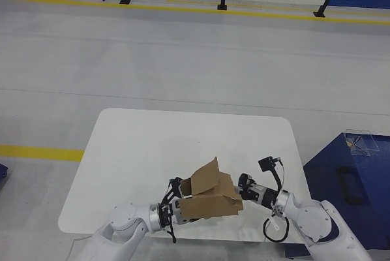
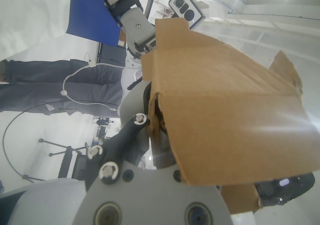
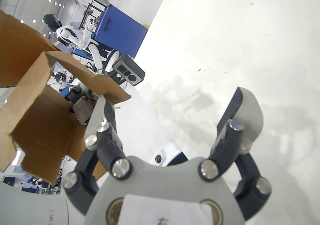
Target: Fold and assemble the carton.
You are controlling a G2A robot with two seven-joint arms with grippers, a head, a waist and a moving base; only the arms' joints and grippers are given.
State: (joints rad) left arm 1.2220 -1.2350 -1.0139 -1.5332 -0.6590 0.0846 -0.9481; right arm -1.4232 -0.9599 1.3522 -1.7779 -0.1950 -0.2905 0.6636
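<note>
Brown cardboard, one carton (image 1: 211,194), part-folded with a flap raised, hangs in the air between my two grippers above the near edge of the white worktop (image 1: 182,137). It lies across my left gripper (image 1: 177,203), and that one is clamped on it. My right gripper (image 3: 172,97) has its fingers (image 3: 106,113) wide apart, one touching a flap's edge.
</note>
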